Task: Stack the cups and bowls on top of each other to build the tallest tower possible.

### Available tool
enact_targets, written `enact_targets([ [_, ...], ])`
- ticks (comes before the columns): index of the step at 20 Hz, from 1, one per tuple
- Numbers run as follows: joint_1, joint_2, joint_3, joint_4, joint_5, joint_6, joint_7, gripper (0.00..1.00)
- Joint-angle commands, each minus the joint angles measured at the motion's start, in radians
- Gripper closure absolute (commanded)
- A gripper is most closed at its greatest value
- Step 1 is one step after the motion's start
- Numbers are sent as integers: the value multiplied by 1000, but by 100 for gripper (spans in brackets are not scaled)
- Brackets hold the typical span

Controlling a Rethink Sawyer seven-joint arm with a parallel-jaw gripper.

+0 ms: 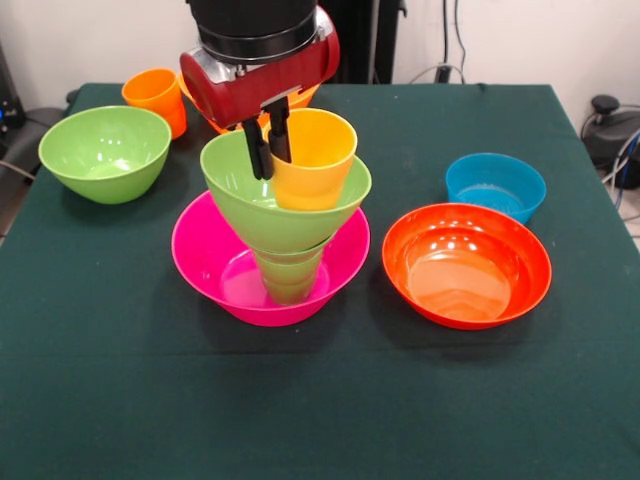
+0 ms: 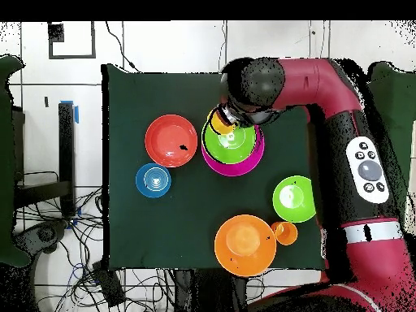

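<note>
The tool (image 1: 268, 148) was seen closed on the rim of the yellow cup (image 1: 315, 160), with 1 black finger inside the cup and the other outside its wall. The cup was tilted and rested inside a light green bowl (image 1: 262, 205), leaning toward that bowl's right side in the front view. This bowl was itself tilted and was carried on an upright green cup (image 1: 288, 272), which stood in the middle of the large pink bowl (image 1: 210, 255); together these formed the tower near the centre of the green-covered worktop (image 1: 320, 400).

To the right of the tower in the front view, a red-orange bowl (image 1: 466, 265) was placed just apart from the pink bowl, and a smaller blue bowl (image 1: 496, 186) lay just behind it. At the far left, a 2nd light green bowl (image 1: 105, 152) was set, with an orange cup (image 1: 156, 98) just behind it. In the overhead view, a large orange bowl (image 2: 244, 243) was seen beside that orange cup.
</note>
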Motion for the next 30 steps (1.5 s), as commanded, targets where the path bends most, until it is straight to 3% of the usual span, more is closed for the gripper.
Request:
enact_targets([
  [1, 33, 55, -46, -57, -69, 19, -155, 100],
  [30, 27, 8, -69, 35, -76, -29, -105, 100],
])
